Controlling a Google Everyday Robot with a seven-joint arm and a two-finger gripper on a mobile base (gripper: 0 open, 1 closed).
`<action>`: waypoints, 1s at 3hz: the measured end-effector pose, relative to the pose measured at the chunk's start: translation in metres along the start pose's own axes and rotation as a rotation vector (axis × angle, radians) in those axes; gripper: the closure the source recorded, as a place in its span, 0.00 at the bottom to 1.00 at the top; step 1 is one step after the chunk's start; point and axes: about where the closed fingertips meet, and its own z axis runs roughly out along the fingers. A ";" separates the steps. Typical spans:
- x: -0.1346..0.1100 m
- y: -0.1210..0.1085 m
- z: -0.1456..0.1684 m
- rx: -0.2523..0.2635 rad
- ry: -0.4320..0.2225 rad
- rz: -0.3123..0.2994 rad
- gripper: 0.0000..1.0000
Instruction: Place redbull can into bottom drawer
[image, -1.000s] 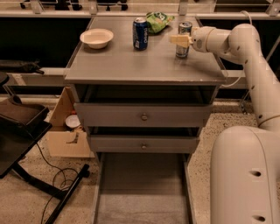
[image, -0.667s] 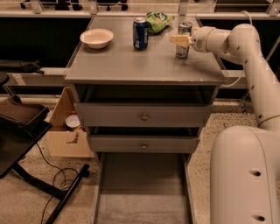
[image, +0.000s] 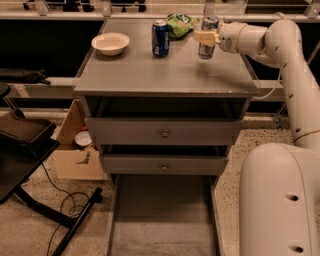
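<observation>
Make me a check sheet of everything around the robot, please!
Surface: grey cabinet top, with things standing towards its back.
Job's things: redbull can at the top's right rear, seemingly raised just off it; bottom drawer open, nothing seen inside.
Clutter: white bowl, dark-blue soda can, green bag.
Grippers: end effector shut on the redbull can, reaching in from the right.
Cables: black cable on the floor, left.
Surroundings: two knob drawers shut; cardboard box left of the cabinet; speckled floor.
</observation>
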 end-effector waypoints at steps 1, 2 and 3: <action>-0.050 0.032 -0.032 -0.123 -0.102 -0.024 1.00; -0.082 0.051 -0.091 -0.184 -0.147 -0.067 1.00; -0.077 0.074 -0.152 -0.217 -0.090 -0.089 1.00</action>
